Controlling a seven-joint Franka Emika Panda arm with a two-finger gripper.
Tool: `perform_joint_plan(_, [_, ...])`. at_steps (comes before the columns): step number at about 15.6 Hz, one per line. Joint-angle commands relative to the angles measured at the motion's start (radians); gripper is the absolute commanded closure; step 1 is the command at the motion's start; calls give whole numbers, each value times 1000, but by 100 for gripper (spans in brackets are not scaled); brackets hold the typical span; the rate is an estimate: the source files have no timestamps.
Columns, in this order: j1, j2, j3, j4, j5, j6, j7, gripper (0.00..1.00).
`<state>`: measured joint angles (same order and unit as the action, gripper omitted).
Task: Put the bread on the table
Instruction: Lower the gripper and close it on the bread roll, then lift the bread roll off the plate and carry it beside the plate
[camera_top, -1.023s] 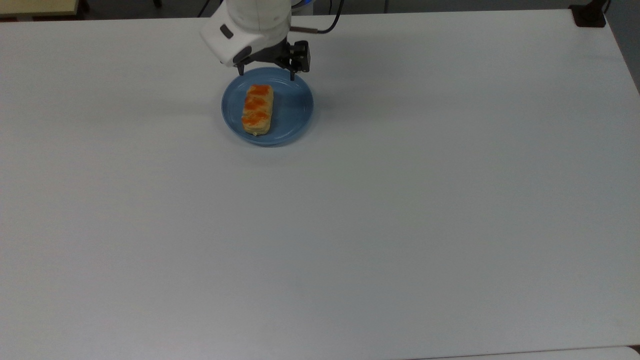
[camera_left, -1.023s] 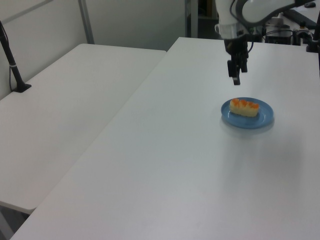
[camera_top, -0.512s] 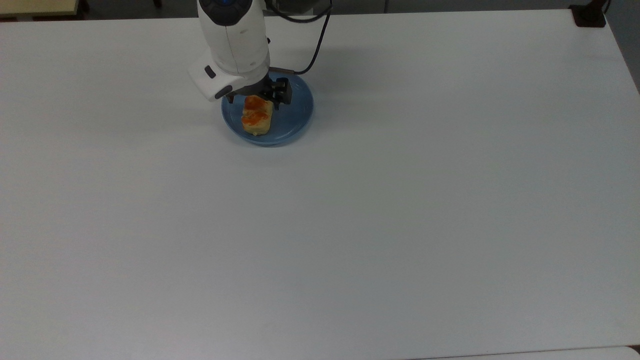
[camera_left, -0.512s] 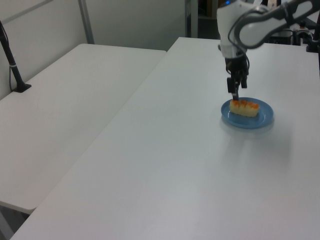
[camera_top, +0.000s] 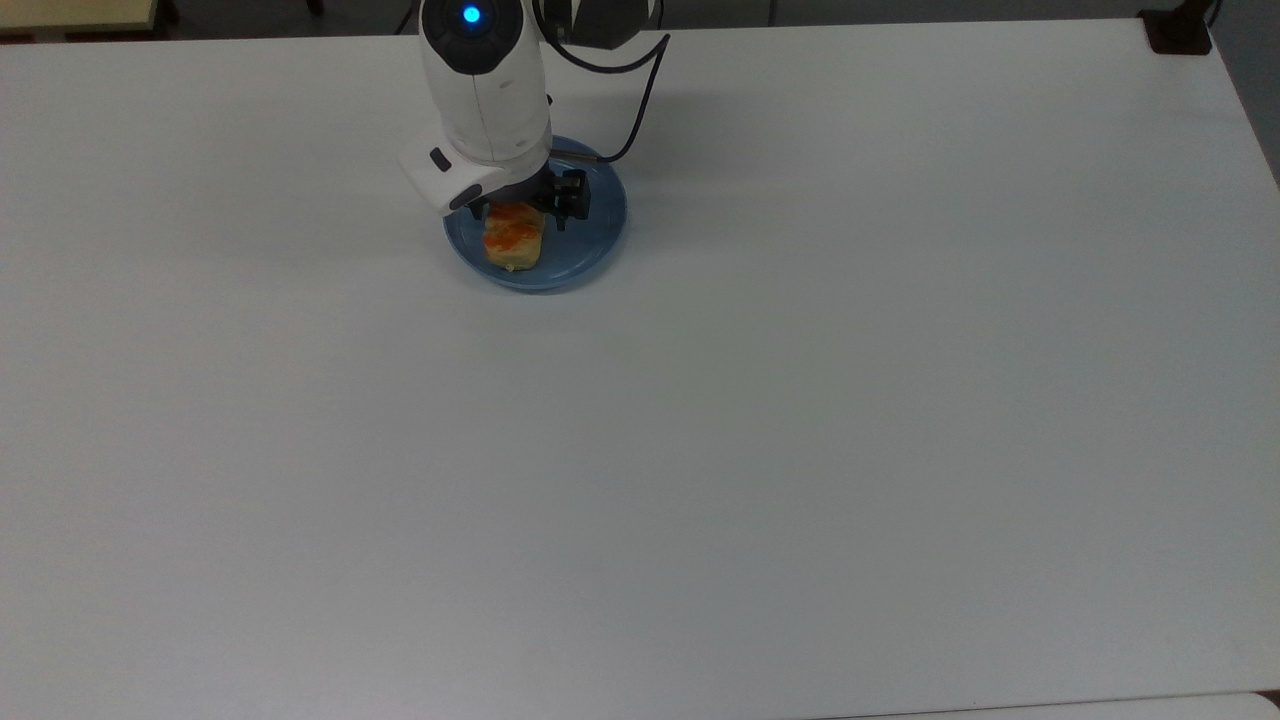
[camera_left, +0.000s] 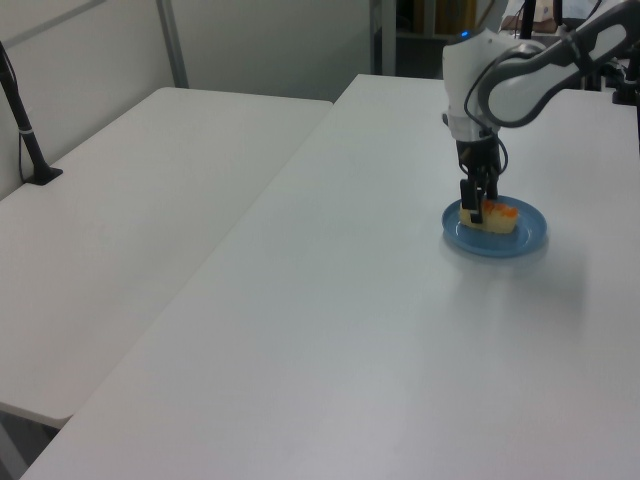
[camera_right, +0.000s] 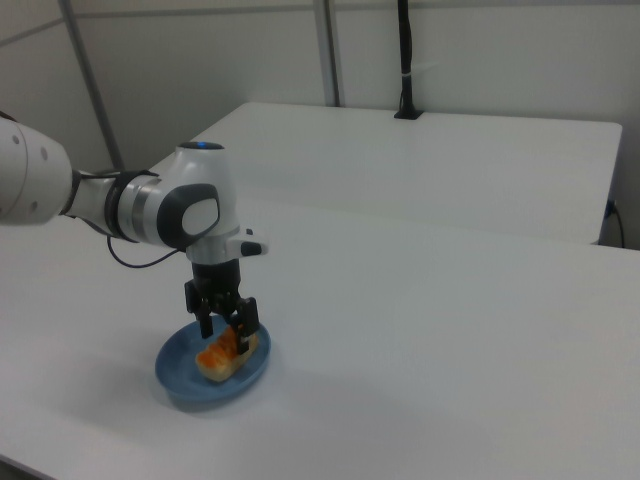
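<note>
1. Down it comes: over the last second the white Panda arm's black two-finger gripper (camera_top: 515, 213) has dropped from above the far rim of the round blue plate (camera_top: 590, 250) onto the small oblong tan bread with orange glaze (camera_top: 512, 245).
2. The bread lies on the plate, not yet on the plain white table (camera_top: 800, 400); this looks like the grasping step.
3. The arm's wrist points straight down over the plate; the fingers straddle the bread's far end, but whether they have clamped it I cannot tell.
</note>
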<state>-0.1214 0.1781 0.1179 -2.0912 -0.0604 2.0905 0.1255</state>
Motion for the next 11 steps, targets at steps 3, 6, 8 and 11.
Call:
perform_joint_plan(3, [6, -15, -3, -46, 4, 56, -23, 58])
perform_joint_plan(6, [0, -49, -4, 5, 4, -47, -68, 61])
perform_joint_plan(8, [0, -37, -4, 104, 4, -137, -78, 61])
perform_joint_plan(11, [3, 24, -6, 262, 5, -164, -69, 59])
